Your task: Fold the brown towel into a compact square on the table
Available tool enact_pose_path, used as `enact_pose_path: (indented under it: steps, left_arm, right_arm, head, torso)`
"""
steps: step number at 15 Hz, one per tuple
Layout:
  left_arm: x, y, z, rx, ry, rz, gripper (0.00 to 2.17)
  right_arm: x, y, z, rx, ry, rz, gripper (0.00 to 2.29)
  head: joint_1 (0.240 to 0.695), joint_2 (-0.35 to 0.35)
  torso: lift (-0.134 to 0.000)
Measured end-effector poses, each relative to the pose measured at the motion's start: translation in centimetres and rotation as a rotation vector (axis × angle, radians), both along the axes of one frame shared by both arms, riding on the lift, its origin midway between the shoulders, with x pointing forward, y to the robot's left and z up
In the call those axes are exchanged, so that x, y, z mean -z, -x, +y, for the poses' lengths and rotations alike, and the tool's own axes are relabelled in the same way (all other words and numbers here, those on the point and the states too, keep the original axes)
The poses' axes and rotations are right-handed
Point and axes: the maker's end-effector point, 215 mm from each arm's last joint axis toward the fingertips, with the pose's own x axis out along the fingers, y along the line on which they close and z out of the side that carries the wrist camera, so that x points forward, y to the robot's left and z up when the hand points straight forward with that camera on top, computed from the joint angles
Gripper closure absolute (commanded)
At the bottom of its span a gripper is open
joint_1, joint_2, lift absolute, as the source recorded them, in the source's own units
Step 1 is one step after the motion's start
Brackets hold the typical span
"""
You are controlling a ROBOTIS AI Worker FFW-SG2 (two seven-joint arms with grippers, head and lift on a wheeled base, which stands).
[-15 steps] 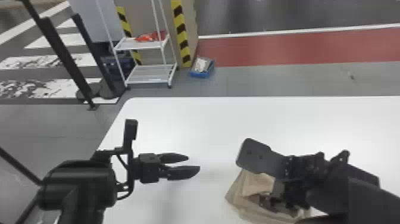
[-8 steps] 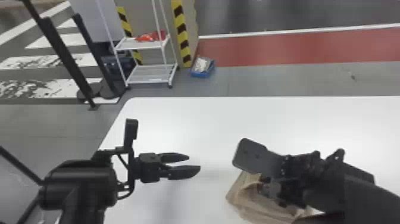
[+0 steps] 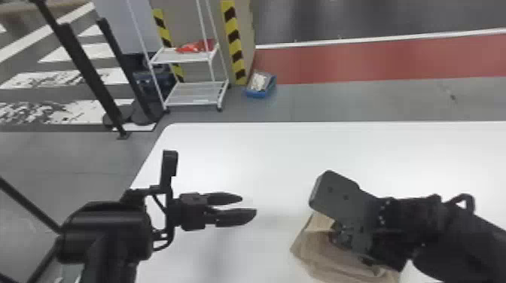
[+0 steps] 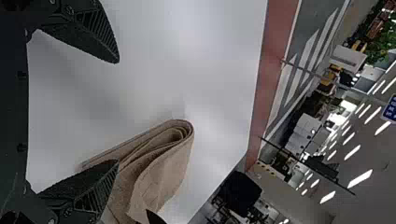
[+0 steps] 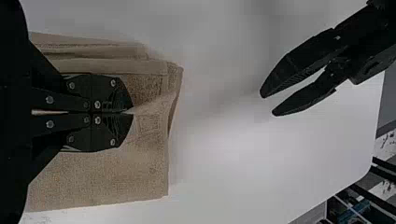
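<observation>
Towel (image 3: 314, 252) in brown fabric lies folded in layers on a white table (image 3: 233, 154), beneath the robot's right gripper (image 3: 346, 238), toward the near side of the work area. In the right wrist view, the right gripper (image 5: 131, 112) is clenched on the towel, its two flat black fingers pressed together and a small peak of fabric pinched at their tips. Stacked edges run along one side of the cloth (a stitched hem shows among them), while a broad flat panel spreads out on the other side of the fingers.

The left gripper (image 3: 248, 206) hangs over the table, well apart from the towel and with nothing in its grasp. Seen from its own wrist, the left gripper (image 4: 116, 112) is released, its ridged fingers parted, and the rounded end of the fold displays several layers curled one inside another.

Beyond the table stands a white wheeled rack (image 3: 194, 94) with a red item (image 3: 194, 47) on its upper shelf. A blue box (image 3: 259, 91) sits on the floor beside a panel edged in yellow-and-black striped tape (image 3: 235, 45), near a red floor strip (image 3: 357, 62).
</observation>
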Motion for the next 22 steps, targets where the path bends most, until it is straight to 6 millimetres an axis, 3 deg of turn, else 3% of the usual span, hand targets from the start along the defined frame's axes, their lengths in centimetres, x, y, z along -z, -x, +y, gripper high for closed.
enact_pose_path:
  steps: [2, 4, 5, 6, 7, 8, 13, 17, 19, 22]
  left_arm:
    - [0.0, 0.0, 0.0, 0.003, 0.000, -0.005, 0.14]
    - [0.1, 0.0, -0.1, 0.006, 0.001, -0.007, 0.14]
    - [0.1, 0.1, -0.2, 0.008, 0.002, -0.007, 0.14]
    - [0.1, 0.1, -0.2, 0.009, 0.003, -0.006, 0.14]
    - [0.1, 0.1, -0.2, 0.009, 0.003, -0.006, 0.14]
    - [0.1, 0.1, -0.2, 0.008, 0.003, -0.008, 0.14]
    - [0.1, 0.1, -0.1, 0.010, 0.000, -0.016, 0.14]
    - [0.2, 0.0, 0.3, 0.010, -0.006, -0.020, 0.14]
    - [0.2, 0.0, 0.3, 0.009, -0.007, -0.020, 0.14]
    - [0.3, 0.0, 0.1, 0.015, -0.009, -0.020, 0.14]
  right_arm:
    - [0.6, 0.7, 0.1, 0.001, -0.010, 0.021, 1.68]
    - [3.1, 2.1, 0.5, -0.004, 0.010, 0.080, 1.68]
    - [4.3, 2.8, 0.9, -0.004, 0.019, 0.111, 1.54]
    - [5.1, 3.2, 1.3, -0.002, 0.022, 0.134, 1.06]
    - [5.3, 3.4, 1.6, 0.006, 0.015, 0.145, 0.18]
    - [4.9, 3.4, 1.8, 0.021, -0.004, 0.152, 0.00]
    - [1.7, 2.7, 0.7, 0.144, -0.198, 0.207, 0.09]
    - [1.2, 1.4, -2.9, 0.244, -0.262, 0.219, 0.38]
    - [1.4, 1.2, -4.0, 0.264, -0.266, 0.221, 0.38]
    - [3.8, 1.9, -4.2, 0.234, -0.177, 0.222, 0.38]
  head:
    - [0.695, 0.226]
    - [0.695, 0.235]
    - [0.695, 0.239]
    - [0.695, 0.245]
    - [0.695, 0.254]
    - [0.695, 0.257]
    - [0.695, 0.245]
    - [0.695, 0.203]
    - [0.695, 0.184]
    - [0.695, 0.177]
  torso:
    - [-0.124]
    - [-0.124]
    - [-0.124]
    - [-0.124]
    - [-0.124]
    - [-0.124]
    - [-0.124]
    - [-0.124]
    - [-0.124]
    - [-0.124]
